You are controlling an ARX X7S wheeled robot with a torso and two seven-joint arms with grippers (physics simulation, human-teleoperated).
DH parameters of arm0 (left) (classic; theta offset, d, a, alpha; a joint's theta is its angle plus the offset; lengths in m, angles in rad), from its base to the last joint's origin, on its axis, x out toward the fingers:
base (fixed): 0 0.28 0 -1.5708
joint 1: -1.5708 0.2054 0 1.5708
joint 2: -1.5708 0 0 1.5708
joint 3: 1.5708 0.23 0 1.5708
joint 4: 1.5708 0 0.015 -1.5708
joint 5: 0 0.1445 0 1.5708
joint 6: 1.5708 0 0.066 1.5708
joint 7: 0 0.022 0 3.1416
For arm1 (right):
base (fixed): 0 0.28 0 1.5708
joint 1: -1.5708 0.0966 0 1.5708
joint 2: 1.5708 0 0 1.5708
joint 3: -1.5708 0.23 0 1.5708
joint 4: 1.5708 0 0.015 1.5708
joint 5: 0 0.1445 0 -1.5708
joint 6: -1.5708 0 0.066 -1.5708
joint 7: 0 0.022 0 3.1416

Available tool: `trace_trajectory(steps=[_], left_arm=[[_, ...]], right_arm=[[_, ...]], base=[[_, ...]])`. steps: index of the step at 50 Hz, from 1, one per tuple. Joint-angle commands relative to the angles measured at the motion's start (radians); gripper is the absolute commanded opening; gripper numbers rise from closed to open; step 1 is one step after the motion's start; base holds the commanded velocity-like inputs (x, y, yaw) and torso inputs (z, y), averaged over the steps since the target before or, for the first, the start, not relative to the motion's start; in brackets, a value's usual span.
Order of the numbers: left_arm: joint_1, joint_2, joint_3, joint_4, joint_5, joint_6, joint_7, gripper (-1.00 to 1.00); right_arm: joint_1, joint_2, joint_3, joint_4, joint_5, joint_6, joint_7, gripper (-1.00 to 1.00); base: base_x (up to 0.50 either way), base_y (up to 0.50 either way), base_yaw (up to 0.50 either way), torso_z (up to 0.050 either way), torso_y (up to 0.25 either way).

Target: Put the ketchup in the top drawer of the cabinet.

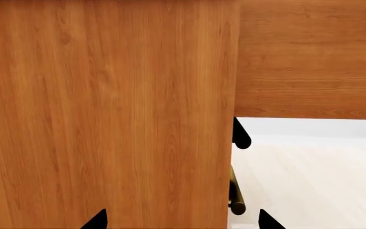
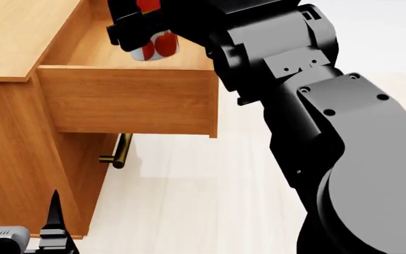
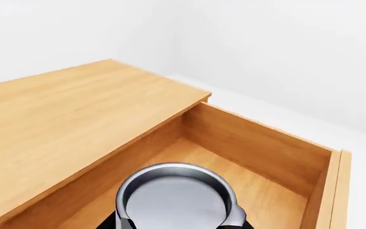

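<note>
The ketchup [image 2: 158, 46], a red-labelled can with a silver top [image 3: 175, 196], hangs inside the open top drawer [image 2: 129, 98] of the cabinet [image 2: 12, 42]. My right gripper [image 2: 137, 29] is shut on the can from above. I cannot tell whether the can touches the drawer floor [image 3: 269, 202]. My left gripper [image 2: 17, 207] is low beside the cabinet's side, open and holding nothing. In the left wrist view its fingertips [image 1: 97, 219] frame the cabinet's wood panel [image 1: 106, 114].
The lower drawer's brass handle [image 2: 120, 152] juts out under the open drawer and shows again as a brass handle [image 1: 236, 194] in the left wrist view. Pale floor [image 2: 203, 196] lies in front of the cabinet. My right arm [image 2: 344, 148] fills the right of the head view.
</note>
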Motion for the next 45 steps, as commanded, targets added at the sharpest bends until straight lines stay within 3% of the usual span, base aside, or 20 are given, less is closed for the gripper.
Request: trace_trajectory(steps=[1, 11, 45], left_arm=[[-0.002, 0.000, 0.002, -0.013, -0.001, 0.009, 0.002, 1.00], [0.000, -0.003, 0.003, -0.011, -0.003, 0.007, -0.002, 1.00], [-0.012, -0.004, 0.012, -0.041, -0.008, 0.018, 0.002, 1.00]], right_arm=[[0.016, 0.000, 0.017, -0.011, -0.046, 0.039, -0.006, -1.00], [0.013, 0.000, 0.018, -0.014, -0.049, 0.088, 0.010, -1.00], [-0.030, 0.000, 0.015, -0.007, -0.038, 0.013, -0.009, -1.00]], base=[[0.00, 0.00, 0.00, 0.000, 0.000], [0.00, 0.00, 0.00, 0.000, 0.000], [0.00, 0.00, 0.00, 0.000, 0.000]])
